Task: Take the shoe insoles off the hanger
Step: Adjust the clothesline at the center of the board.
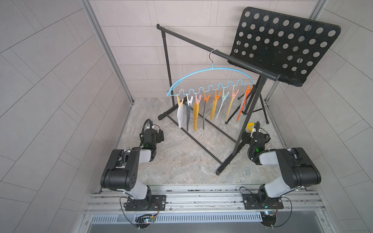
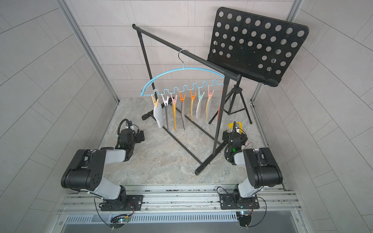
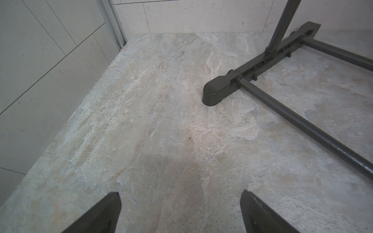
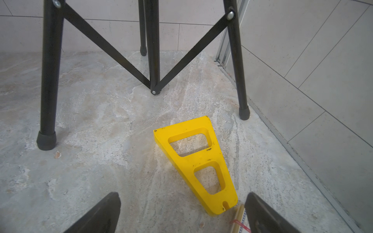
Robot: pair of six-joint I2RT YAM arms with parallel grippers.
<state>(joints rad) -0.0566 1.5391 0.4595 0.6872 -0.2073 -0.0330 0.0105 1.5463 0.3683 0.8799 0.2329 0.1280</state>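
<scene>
Evidently nothing has come off yet: all eight shoe insoles (image 1: 196,116) hang in a row from the hanger (image 1: 213,68), each pinched at its top by a small coloured clip (image 1: 205,98). They are thin, foot-shaped and edge-on to the top views: a speckled pale one at the left end, then greys, orange-yellows and a red-orange mesh one at the right. The hanger hooks over the top bar of the black garment rack (image 1: 191,40), far of both arms.

The left gripper (image 3: 180,193) and right gripper (image 4: 183,193) sit low over the table (image 3: 161,121), jaws spread wide and empty, the right one beside a yellow block (image 4: 199,158).

The first reach comes next: likely lift an arm, pinch an insole's lower end and tug it down, minding the hanger's swing.
</scene>
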